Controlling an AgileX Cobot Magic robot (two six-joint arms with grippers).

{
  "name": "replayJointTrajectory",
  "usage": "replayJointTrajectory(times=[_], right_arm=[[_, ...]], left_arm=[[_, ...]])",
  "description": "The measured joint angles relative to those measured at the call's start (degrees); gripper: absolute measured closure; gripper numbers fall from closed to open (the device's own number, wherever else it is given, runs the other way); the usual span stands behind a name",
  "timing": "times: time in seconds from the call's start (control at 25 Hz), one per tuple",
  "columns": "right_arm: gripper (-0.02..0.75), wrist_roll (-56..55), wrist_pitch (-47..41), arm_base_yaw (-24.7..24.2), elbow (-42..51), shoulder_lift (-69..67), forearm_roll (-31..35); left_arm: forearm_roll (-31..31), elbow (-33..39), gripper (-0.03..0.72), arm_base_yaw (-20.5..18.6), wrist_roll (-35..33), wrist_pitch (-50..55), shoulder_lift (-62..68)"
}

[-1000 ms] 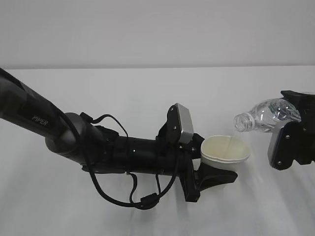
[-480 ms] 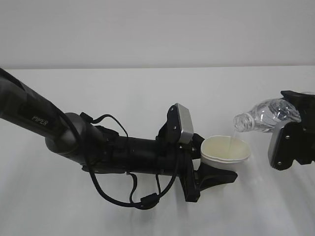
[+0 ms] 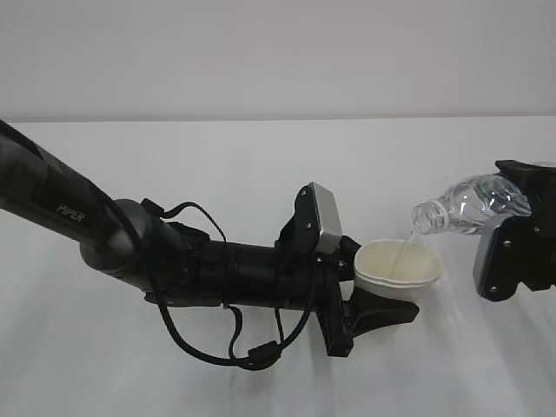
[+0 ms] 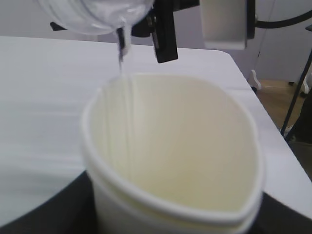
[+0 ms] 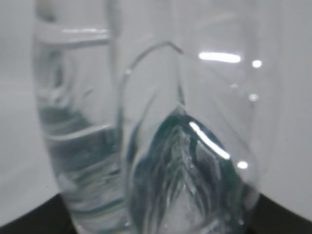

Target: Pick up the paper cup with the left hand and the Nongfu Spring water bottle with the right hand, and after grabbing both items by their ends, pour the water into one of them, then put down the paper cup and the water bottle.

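Note:
The white paper cup is held upright above the table, squeezed oval, with my left gripper shut on its lower part. In the left wrist view the cup fills the frame, cream inside. The clear Nongfu Spring water bottle lies tilted, its open neck down-left over the cup's rim, and my right gripper is shut on its base end. A thin stream of water runs from the neck into the cup, also seen as the water in the left wrist view. The bottle fills the right wrist view.
The white table stretches to a plain pale wall behind. My left arm, with its looped black cable, lies low across the table's left half. The left wrist view shows the table's edge and floor beyond.
The bottle has tipped slightly further and the stream of water into the cup has grown clearer. Both arms otherwise hold still.

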State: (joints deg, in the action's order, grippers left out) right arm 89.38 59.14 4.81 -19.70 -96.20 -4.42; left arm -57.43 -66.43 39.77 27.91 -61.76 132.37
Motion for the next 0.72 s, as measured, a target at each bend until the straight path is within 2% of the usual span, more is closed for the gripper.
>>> replayJointTrajectory(times=[0.72], right_arm=[[0.342, 2.57, 0.05, 0.0, 0.0, 0.0, 0.09]], left_arm=[[0.0, 0.0, 0.271, 0.35, 0.34, 0.0, 0.0]])
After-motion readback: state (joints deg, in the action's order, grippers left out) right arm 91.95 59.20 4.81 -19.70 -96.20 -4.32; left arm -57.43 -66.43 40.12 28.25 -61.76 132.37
